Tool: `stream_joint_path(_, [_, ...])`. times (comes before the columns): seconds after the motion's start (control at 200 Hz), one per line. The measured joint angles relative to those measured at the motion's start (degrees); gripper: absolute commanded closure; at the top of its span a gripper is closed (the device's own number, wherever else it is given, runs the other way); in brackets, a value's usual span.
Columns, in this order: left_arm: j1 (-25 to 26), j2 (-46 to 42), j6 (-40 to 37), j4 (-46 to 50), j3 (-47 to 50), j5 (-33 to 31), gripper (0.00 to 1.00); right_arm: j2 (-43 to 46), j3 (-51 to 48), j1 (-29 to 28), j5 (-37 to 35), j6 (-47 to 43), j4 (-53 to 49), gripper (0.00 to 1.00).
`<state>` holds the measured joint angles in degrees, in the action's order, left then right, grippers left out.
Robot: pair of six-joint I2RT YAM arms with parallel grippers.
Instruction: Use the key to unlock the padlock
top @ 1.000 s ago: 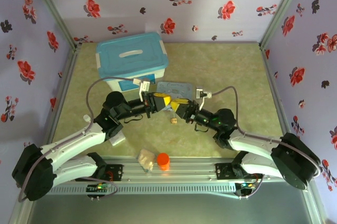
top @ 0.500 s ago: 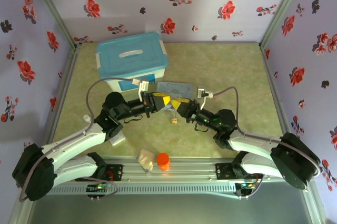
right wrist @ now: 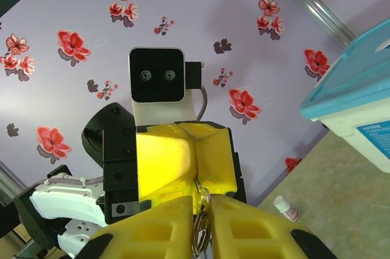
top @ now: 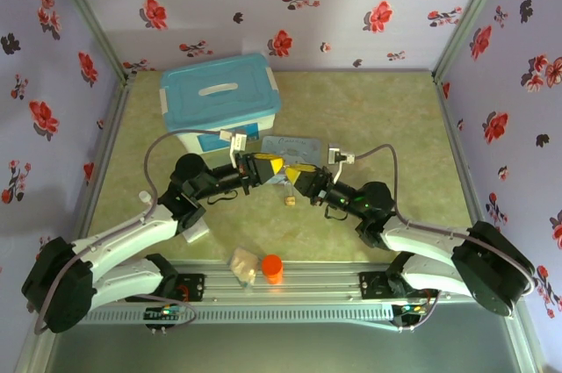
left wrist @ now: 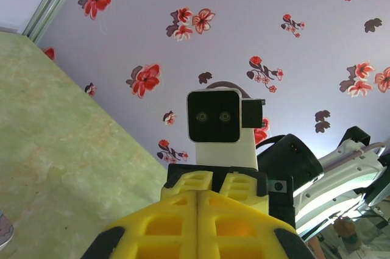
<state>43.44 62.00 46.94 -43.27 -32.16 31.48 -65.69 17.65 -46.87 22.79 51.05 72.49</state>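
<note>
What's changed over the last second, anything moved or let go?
Only a little. The left gripper stays shut, tip to tip with the right gripper above the table, the right one still closing on a thin metal ring. The padlock is where it was, close by them; the blue box and orange cylinder are unmoved.

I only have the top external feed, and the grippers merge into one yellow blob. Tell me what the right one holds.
Observer: Right wrist view: the right gripper is still closing on a thin metal ring between its yellow pads.
Operator: Now check the left one.
Observer: Left wrist view: the left gripper has its fingers pressed together, no gap at the seam. What they hold, I can't tell.
Operator: Report their alignment.
Observer: Tip to tip; the left wrist view looks straight at the right arm's wrist camera.
</note>
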Motion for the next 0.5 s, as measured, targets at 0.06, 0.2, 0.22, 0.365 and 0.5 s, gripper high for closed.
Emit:
stream_joint_path(0.06, [0.00, 0.00, 0.17, -0.04, 0.00, 0.00, 1.00, 0.00, 0.00, -0.02, -0.13, 0.00, 0.04, 0.84])
stream_joint_path(0.2, [0.00, 0.59, 0.66, -0.09, 0.00, 0.04, 1.00, -0.17, 0.00, -0.02, -0.13, 0.00, 0.09, 0.84])
stream_joint_path(0.22, [0.00, 0.68, 0.74, -0.09, 0.00, 0.04, 1.00, -0.35, 0.00, -0.02, -0.11, 0.00, 0.11, 0.84])
stream_joint_path(0.365, [-0.02, 0.94, 0.79, 0.02, 0.00, 0.04, 1.00, -1.62, 0.02, -0.02, -0.09, 0.02, 0.28, 0.92])
stream_joint_path(0.5, [-0.13, 0.96, 0.79, -0.11, 0.00, 0.26, 1.00, -1.84, 0.04, 0.00, -0.13, 0.20, 0.55, 0.98])
